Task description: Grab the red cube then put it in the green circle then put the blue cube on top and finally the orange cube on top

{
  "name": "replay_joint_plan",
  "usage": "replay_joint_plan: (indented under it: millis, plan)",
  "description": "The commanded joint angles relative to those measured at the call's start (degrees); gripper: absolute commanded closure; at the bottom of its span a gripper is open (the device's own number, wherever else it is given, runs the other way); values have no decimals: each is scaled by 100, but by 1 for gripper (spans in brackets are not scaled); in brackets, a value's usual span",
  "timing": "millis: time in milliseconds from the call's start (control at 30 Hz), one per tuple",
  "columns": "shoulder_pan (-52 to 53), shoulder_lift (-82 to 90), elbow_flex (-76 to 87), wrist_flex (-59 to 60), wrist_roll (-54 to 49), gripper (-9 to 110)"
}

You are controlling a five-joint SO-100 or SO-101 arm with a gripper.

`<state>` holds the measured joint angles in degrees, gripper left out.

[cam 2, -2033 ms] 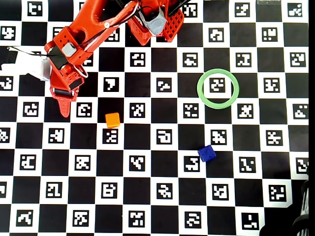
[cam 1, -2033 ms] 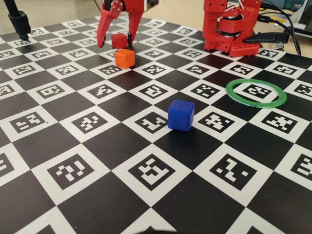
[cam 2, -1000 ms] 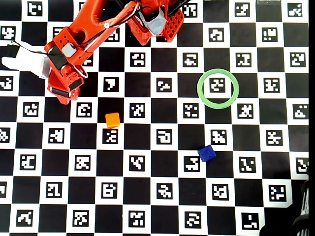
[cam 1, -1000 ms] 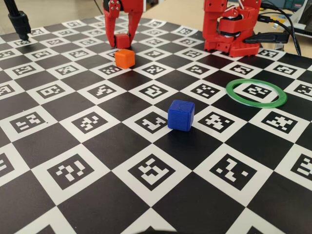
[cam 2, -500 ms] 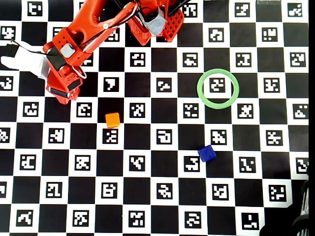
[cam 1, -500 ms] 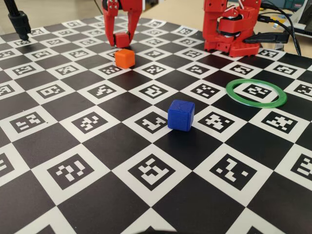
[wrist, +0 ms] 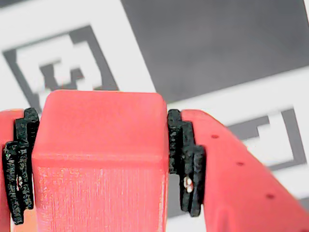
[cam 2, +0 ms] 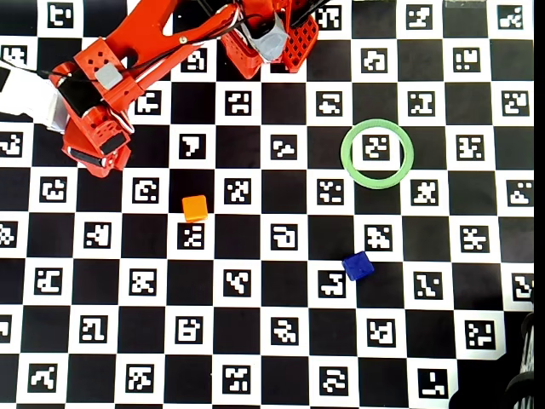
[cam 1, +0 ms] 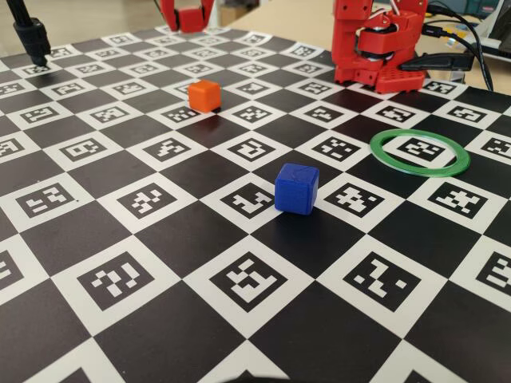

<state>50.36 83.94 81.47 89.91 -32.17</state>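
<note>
the red cube (wrist: 99, 159) fills the wrist view, a matte plastic block with softly rounded edges and fine printed layer lines on its near face. the gripper (wrist: 96, 164) is pinching it: black ridged pads (wrist: 186, 166) press flat against both of its sides, backed by smooth red plastic fingers dotted with small holes. its lower part is cut off by the bottom edge of that view. in the fixed view the cube (cam 1: 190, 17) hangs above the board at the top edge, the gripper (cam 1: 188, 20) mostly cropped out of frame. in the overhead view the cube itself cannot be made out under the arm's wrist, and the gripper (cam 2: 95, 159) shows only as a red block seen from above.

the orange cube (cam 1: 204, 95) sits on the checkered board (cam 1: 120, 231), bright and clean-edged, well apart from the lifted cube. the board is flat and matte, black squares alternating with white ones that carry blocky black markers. the blue cube (cam 1: 296, 188) rests nearer the camera, deep blue with faint layer lines and rounded corners, turned slightly askew to the grid in the overhead view (cam 2: 358, 266). the green circle (cam 1: 420, 152) lies flat to the right in the fixed view, a thin glossy ring around one marker, with nothing inside it. the arm's red base (cam 1: 375, 44) stands behind the ring, its top cropped.
</note>
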Motion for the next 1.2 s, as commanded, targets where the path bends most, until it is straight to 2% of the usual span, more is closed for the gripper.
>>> replay_joint_plan:
  millis: [0,233,600,967,1167]
  plan:
    - [-457,905,-606,466,211,102]
    - [-1793,1564,-352,1072,976,102]
    - [-4834,2646,606,1195,3489,103]
    - [-7752,3709,2083,431,6144,104]
    - [-8701,3437,2549,-281,7022,104]
